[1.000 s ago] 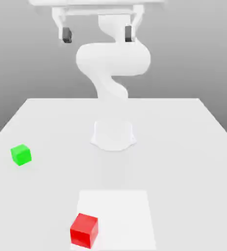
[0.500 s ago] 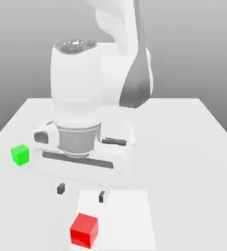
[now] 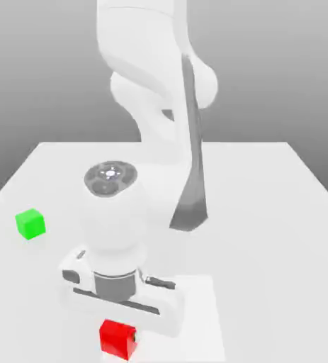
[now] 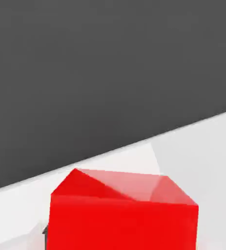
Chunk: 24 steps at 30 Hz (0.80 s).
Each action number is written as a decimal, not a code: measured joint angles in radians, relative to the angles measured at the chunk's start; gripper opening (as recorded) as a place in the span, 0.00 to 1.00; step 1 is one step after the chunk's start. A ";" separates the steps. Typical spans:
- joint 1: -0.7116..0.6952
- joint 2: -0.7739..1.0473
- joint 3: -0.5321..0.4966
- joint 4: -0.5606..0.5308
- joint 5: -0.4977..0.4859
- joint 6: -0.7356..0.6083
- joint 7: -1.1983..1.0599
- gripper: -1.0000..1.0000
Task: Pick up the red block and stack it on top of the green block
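Nearest the camera in the exterior view, here's the small bright red cube with smooth matte faces [image 3: 115, 339]. It sits on the flat white tabletop [image 3: 266, 213] at about 6 o'clock on the table, a touch toward 7, close to the near edge. It rests at the near corner of a paler square patch [image 3: 195, 312] marked on the surface. The cube's upper part is tucked behind the hand.

Right on top of it is the white two-finger gripper [image 3: 119, 306] of the Panda arm. Its broad white bar runs across just above the cube, pointing straight down and sitting very low. Are the jaws wide or narrow? The bar hides them, so I cannot tell, and I cannot tell whether anything touches the cube either.

From the hand view, the red cube [image 4: 124, 215] is big and close, with one lit face and a shaded one meeting at a crisp edge. White table runs beyond it to a dark grey backdrop.

Further back, the grey wrist ring and the fat white cylinder with its round grey cap [image 3: 110, 177] stand upright over the hand.

Off at 9 o'clock on the table, roughly 11 o'clock from the red cube and well apart from it, sits the small bright green matte cube [image 3: 30, 224]. It is alone, flat on the surface, with nothing on top.

Farthest back, the white arm [image 3: 152, 85] twists up from 12 o'clock, with a grey-shaded link [image 3: 191, 191] slanting down behind the wrist.
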 joint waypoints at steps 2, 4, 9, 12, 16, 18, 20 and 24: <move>0.002 -0.068 -0.003 -0.011 -0.005 -0.057 0.003 0.00; -0.020 -0.130 -0.036 -0.035 -0.018 -0.095 0.026 0.00; -0.207 -0.259 -0.213 -0.142 -0.092 -0.111 0.161 0.00; -0.368 -0.335 -0.275 -0.208 -0.142 -0.117 0.249 0.00; -0.519 -0.435 -0.349 -0.298 -0.191 -0.124 0.354 0.00; -0.597 -0.483 -0.396 -0.342 -0.211 -0.127 0.402 0.00; -0.650 -0.501 -0.436 -0.374 -0.211 -0.113 0.428 0.00; -0.627 -0.387 -0.458 -0.380 -0.096 0.002 0.355 0.00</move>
